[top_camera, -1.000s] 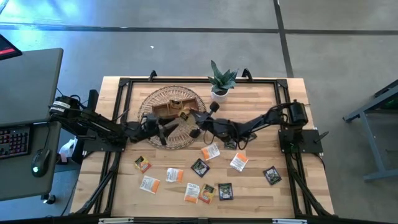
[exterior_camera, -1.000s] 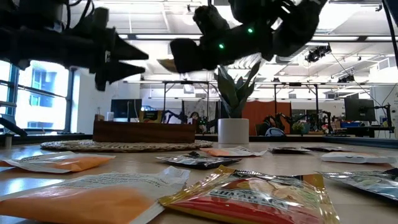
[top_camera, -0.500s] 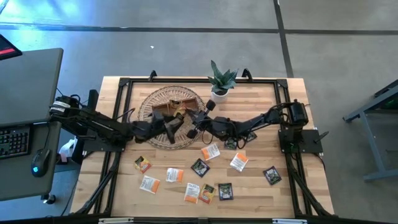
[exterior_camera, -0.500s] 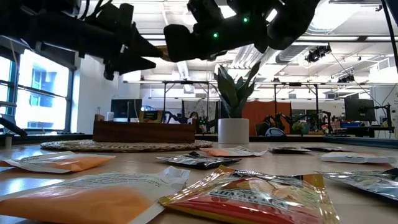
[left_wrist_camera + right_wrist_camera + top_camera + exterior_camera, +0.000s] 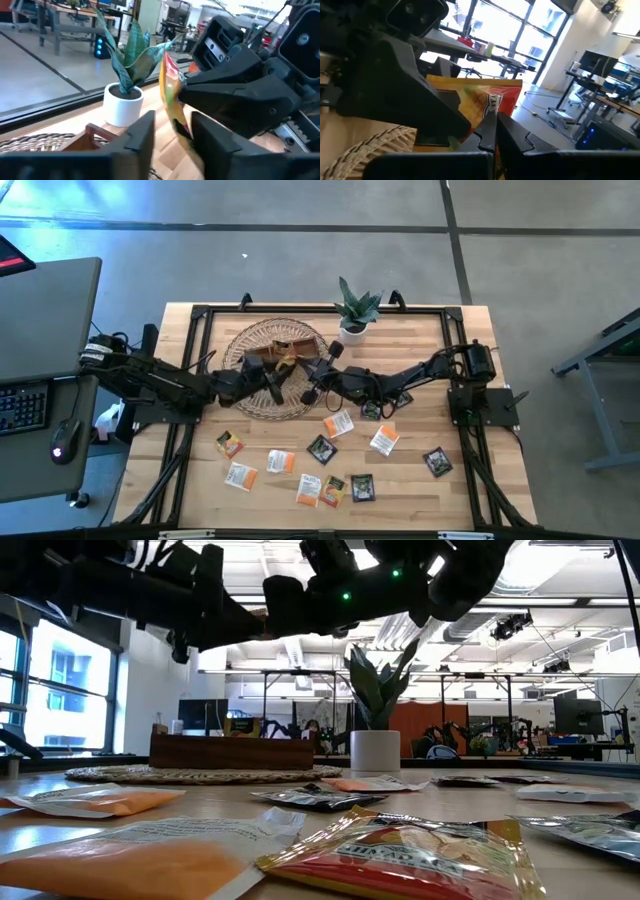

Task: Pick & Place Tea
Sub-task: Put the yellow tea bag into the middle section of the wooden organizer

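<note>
Here a tea sachet (image 5: 172, 100) sits between the left pincer's (image 5: 172, 135) fingers.

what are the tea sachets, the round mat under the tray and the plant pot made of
Tea sachets: likely plastic or foil film, glossy, crinkled, with sealed edges. Round mat: looks like woven wicker or rattan, with an open lattice weave. Plant pot: smooth matte white, probably ceramic, possibly plastic.

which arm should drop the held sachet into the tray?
Probably the left: its hand has fingers either side of the sachet, above the wooden tray. The right hand pinches it, likely handing over.
</note>
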Available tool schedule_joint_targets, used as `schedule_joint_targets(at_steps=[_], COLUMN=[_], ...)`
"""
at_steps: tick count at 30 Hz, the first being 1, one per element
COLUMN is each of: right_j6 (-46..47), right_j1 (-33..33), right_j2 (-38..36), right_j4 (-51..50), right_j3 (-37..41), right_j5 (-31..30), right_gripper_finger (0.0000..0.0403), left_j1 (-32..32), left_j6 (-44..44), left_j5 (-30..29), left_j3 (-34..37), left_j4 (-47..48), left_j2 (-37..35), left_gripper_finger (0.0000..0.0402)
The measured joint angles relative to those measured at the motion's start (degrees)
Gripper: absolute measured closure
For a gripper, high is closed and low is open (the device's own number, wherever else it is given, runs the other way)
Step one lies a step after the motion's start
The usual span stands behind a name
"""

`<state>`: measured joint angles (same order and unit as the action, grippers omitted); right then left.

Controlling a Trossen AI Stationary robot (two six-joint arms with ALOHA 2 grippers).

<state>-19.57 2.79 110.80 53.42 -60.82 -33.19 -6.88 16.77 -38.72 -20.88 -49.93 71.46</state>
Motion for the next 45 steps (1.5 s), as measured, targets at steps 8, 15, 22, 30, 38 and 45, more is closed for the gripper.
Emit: schedule_joint_targets(at_steps=[8, 15, 22, 30, 38, 45], right_j6=[-1.9, -2.0, -3.1, 1.5, 5.9, 5.8], right_j1=[-0.2, -0.2, -0.1, 1.3, 1.7, 1.7], right_j2=[0.0, -0.1, -1.1, -8.1, -10.2, -10.2], right_j4=[-2.5, -10.9, -18.0, -30.3, -33.0, -34.0], right_j3=[0.0, 0.0, 0.0, 0.0, 0.0, 0.0], right_j5=[-1.0, -3.4, -16.9, -16.4, -14.4, -11.8], right_gripper_finger=[0.0384, 0.0327, 0.0285, 0.0288, 0.031, 0.032], left_j1=[3.0, 4.4, 5.9, 17.7, 30.3, 33.2], left_j6=[0.0, -4.2, -13.5, -12.3, -25.8, -34.5], left_j5=[4.9, 4.3, 0.4, 17.4, 31.1, 34.8], left_j3=[0.0, 0.0, -1.7, -22.8, -38.7, -39.3], left_j4=[3.6, 7.9, 17.2, 68.9, 95.0, 96.6], left_j2=[0.0, 0.0, -2.1, -5.4, 1.6, 10.6], left_gripper_finger=[0.0384, 0.0398, 0.0399, 0.04, 0.0401, 0.0401])
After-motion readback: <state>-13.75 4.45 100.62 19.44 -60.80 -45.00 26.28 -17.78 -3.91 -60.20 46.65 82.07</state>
